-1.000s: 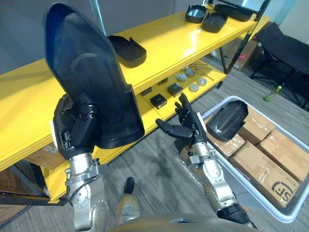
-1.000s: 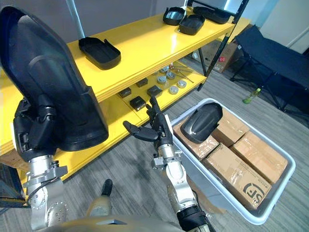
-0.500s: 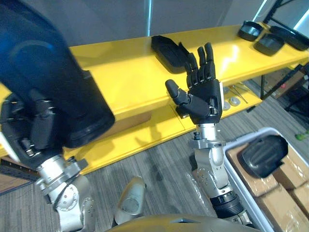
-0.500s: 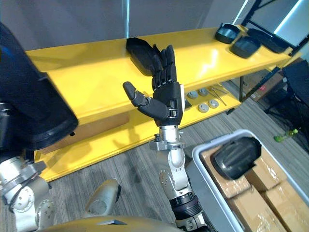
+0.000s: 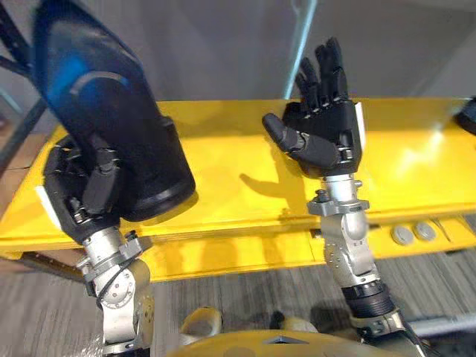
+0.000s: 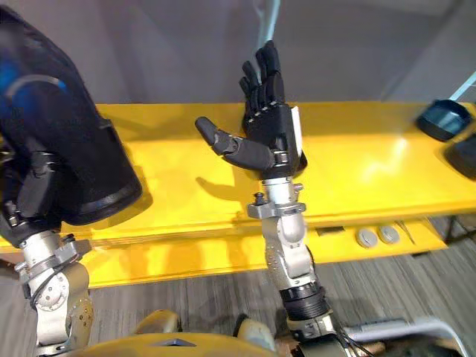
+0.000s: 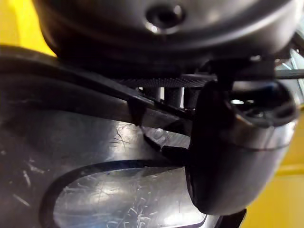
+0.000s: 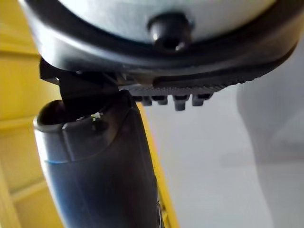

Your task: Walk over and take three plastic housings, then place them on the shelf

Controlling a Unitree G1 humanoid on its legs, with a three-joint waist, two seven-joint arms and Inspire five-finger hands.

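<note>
Left eye view: left hand (image 5: 80, 190) clasps a black plastic housing (image 5: 104, 119) over the yellow shelf (image 5: 216, 156), best lowered flat onto bare surface; right hand (image 5: 331, 137) spread, empty.

I'm working in bright light: the yellow shelf (image 5: 223, 160) gives off pale glare just beyond the outer side of the right hand (image 5: 323, 137). The plastic housing (image 5: 104, 126) gripped in the left hand (image 5: 78, 197) carries a blue sheen above the fingers and lays a dark shadow on the shelf beside that hand.
</note>
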